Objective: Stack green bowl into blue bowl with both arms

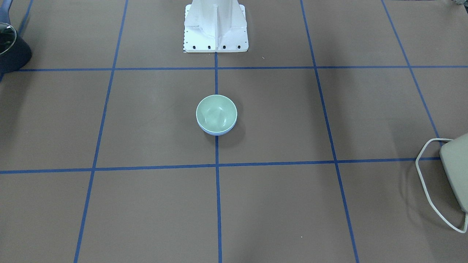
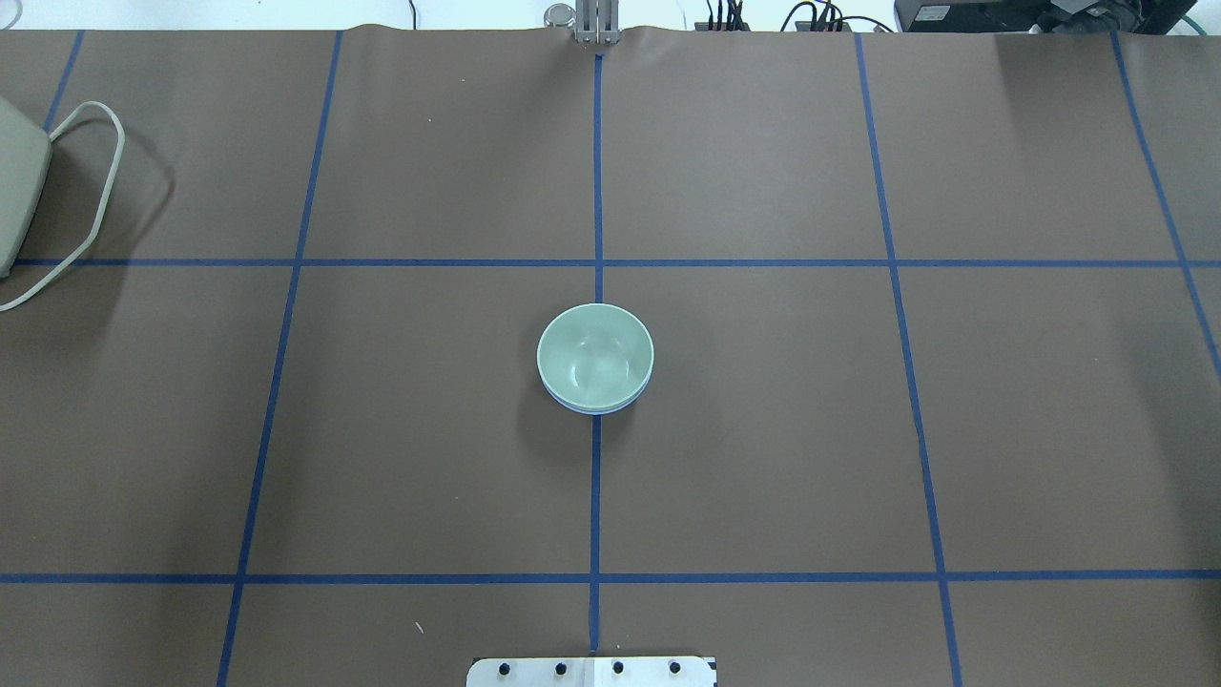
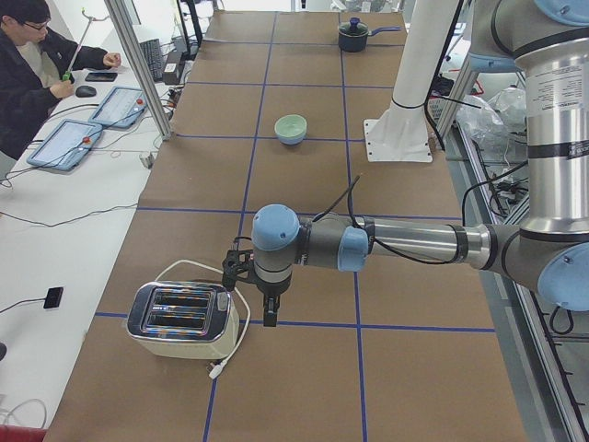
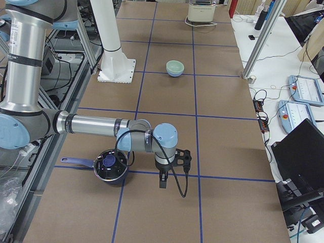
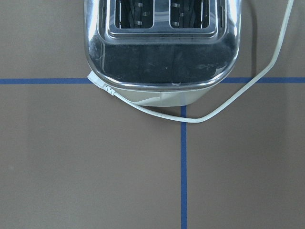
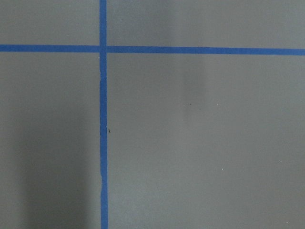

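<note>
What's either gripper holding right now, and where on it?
Nothing visible. The pale mint-green plastic bowl sits nested in the periwinkle-blue plastic bowl, apart from the left gripper and right gripper; jaw state cannot be told.

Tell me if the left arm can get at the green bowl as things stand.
Probably yes. The green bowl sits nested in the blue bowl at the grid's centre, nothing beside it; the left arm hangs by the toaster, with no obstacle between them.

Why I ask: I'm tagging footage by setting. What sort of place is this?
Most likely a robotics lab, not a kitchen: a paper-covered table marked with a blue tape grid, a white pedestal bolted onto it, and an operator with tablets alongside.
</note>
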Action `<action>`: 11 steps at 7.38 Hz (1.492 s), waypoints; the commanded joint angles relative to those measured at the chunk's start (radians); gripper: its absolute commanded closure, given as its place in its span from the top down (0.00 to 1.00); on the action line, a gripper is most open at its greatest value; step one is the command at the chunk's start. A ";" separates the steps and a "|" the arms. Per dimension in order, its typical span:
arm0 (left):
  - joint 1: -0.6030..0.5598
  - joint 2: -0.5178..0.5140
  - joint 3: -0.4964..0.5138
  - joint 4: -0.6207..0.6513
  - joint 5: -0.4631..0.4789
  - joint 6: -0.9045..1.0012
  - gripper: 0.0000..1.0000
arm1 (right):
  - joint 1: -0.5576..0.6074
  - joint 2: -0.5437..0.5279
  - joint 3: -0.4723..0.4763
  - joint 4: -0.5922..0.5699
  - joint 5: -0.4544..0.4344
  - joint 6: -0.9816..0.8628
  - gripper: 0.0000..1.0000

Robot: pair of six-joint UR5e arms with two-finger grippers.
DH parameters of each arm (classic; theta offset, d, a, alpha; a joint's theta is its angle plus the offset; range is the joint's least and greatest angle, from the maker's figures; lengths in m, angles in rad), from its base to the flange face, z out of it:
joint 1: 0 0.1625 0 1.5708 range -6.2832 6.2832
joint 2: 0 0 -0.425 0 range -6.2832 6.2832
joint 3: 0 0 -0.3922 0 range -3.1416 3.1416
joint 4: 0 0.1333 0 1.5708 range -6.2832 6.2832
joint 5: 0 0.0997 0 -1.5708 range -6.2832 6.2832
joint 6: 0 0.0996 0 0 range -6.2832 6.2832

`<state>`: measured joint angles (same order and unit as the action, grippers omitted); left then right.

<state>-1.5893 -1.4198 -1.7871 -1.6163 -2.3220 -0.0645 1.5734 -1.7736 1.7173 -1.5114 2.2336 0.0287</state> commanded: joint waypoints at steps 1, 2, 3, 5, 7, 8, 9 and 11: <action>0.000 0.004 0.000 -0.001 0.001 0.000 0.99 | 0.000 -0.006 0.001 0.000 0.001 -0.001 1.00; -0.001 0.005 0.002 -0.001 0.001 0.000 0.99 | 0.000 -0.006 0.001 0.000 0.001 -0.001 1.00; 0.000 0.007 0.002 0.001 0.001 0.000 0.99 | 0.000 -0.006 0.001 0.000 0.003 -0.001 1.00; -0.001 0.013 0.003 -0.001 0.001 0.000 0.99 | 0.000 -0.003 0.002 0.000 0.003 -0.003 1.00; -0.001 0.015 0.003 -0.001 0.001 0.000 0.99 | 0.000 -0.003 0.002 0.000 0.003 -0.003 1.00; 0.000 0.018 0.003 -0.001 0.001 0.000 0.99 | 0.000 -0.003 0.001 0.000 0.001 -0.003 1.00; 0.000 0.018 0.003 -0.002 0.001 0.000 0.99 | 0.000 -0.003 0.001 0.000 0.001 -0.003 1.00; 0.000 0.019 0.003 -0.001 0.001 0.000 0.99 | 0.000 -0.003 0.001 0.000 0.001 -0.004 1.00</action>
